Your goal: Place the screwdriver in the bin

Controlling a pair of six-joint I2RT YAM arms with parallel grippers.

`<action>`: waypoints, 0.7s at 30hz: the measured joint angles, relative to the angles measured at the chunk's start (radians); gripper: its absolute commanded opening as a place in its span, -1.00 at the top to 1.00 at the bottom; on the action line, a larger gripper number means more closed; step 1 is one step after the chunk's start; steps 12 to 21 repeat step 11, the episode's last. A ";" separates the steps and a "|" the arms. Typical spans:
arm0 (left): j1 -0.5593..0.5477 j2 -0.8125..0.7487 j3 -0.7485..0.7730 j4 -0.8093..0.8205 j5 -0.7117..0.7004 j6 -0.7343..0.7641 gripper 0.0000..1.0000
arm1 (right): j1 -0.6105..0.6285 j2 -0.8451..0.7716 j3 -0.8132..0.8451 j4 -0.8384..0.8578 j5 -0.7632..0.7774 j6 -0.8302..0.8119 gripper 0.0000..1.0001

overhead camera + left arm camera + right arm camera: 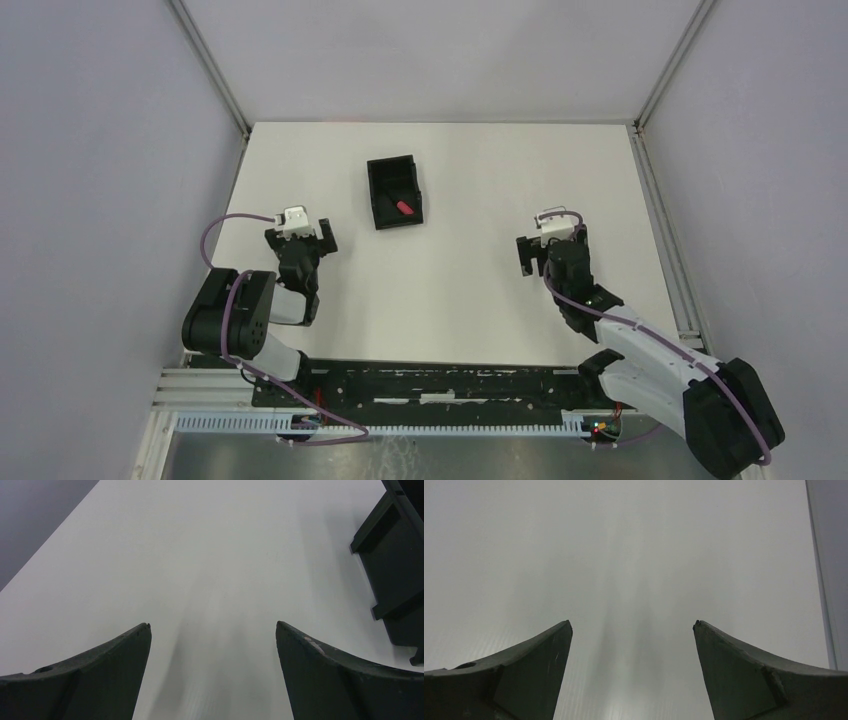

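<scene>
The small black bin stands on the white table at the back centre. The screwdriver's red handle lies inside the bin, near its front right corner. My left gripper is open and empty, left of and nearer than the bin. The bin's outer wall shows at the right edge of the left wrist view, beyond the left gripper. My right gripper is open and empty, well to the right of the bin. The right wrist view shows mostly bare table past the open right gripper.
Grey walls enclose the table on the left, back and right. A metal rail runs along the table's right edge and shows in the right wrist view. The arm bases sit on a black mounting rail at the near edge.
</scene>
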 measured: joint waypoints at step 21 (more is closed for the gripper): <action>0.000 0.000 0.000 0.000 0.000 0.000 -1.00 | 0.000 -0.079 -0.015 0.014 0.031 0.010 -0.96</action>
